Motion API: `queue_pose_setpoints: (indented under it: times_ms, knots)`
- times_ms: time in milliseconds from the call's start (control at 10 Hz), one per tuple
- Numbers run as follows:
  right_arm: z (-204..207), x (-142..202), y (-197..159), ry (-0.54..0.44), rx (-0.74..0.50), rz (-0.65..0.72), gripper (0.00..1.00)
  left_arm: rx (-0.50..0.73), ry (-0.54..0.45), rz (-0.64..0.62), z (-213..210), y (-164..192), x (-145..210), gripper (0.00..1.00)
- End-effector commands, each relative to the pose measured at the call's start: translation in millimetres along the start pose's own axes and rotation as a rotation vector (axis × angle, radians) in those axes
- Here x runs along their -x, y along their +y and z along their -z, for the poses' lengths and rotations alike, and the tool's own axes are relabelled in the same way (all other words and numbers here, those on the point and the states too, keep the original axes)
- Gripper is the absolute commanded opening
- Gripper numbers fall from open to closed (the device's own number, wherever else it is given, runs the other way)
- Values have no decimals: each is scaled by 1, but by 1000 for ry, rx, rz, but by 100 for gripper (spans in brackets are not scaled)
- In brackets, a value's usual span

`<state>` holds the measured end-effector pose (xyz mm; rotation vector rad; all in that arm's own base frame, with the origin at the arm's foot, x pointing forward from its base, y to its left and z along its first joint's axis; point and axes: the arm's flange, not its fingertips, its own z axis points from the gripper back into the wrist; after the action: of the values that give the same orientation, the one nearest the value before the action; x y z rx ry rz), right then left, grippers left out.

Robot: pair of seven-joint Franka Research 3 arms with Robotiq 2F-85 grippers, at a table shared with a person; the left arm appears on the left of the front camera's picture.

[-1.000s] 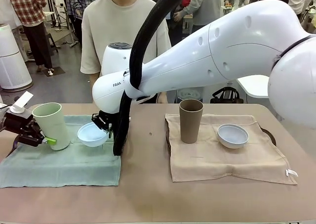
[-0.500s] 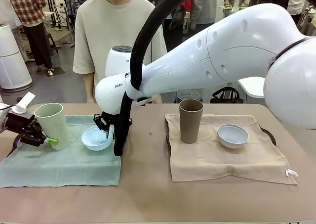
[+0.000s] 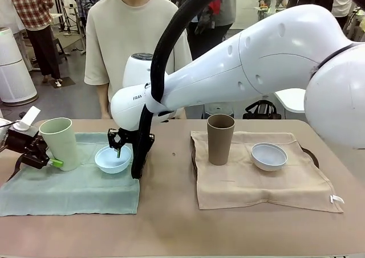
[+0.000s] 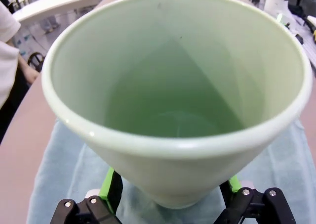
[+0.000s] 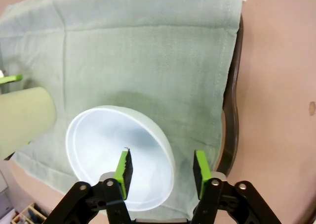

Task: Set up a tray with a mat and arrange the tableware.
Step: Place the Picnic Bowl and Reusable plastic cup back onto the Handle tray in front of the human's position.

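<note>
— How will the light blue bowl [image 3: 112, 159] handle for us?

— Hard, glazed and likely slippery, we judge (and chippable). Its rim is the place to pinch. Our right gripper [image 5: 161, 167] straddles that rim now, one pad [image 5: 123, 166] inside and one outside, fingers parted, not pressing.

— Where does it sit?

— On the green mat [image 3: 74, 187] over the left tray [image 5: 232, 110], near the pale green cup [image 3: 59, 143], which our left gripper [image 4: 168, 197] has clasped low on its wall.

— And the others?

— The brown cup [image 3: 220, 138] and bluish-white bowl [image 3: 268, 156] stand on the beige mat [image 3: 256, 178].
</note>
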<state>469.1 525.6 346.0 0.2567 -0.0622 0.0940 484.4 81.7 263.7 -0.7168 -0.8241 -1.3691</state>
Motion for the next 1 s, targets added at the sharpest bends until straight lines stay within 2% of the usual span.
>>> queue_pose_setpoints:
  times_ms: [0, 200, 500, 700, 900]
  knots:
    - [-31, 17, -1, -27, 20, -9, 77, -39, 55, -20, -5, -7, -4, 100]
    - [-62, 29, 0, -50, 65, -2, 77, -63, 135, -54, -21, -10, -5, 100]
    - [-107, 50, -7, -13, 179, 47, 77, -87, 282, -129, -58, -24, -17, 100]
    - [-140, 65, -15, -16, 215, 93, 77, -65, 373, -164, -86, -51, -58, 100]
    - [-169, 79, -24, -14, 242, 139, 77, -146, 506, -205, -104, -77, -108, 100]
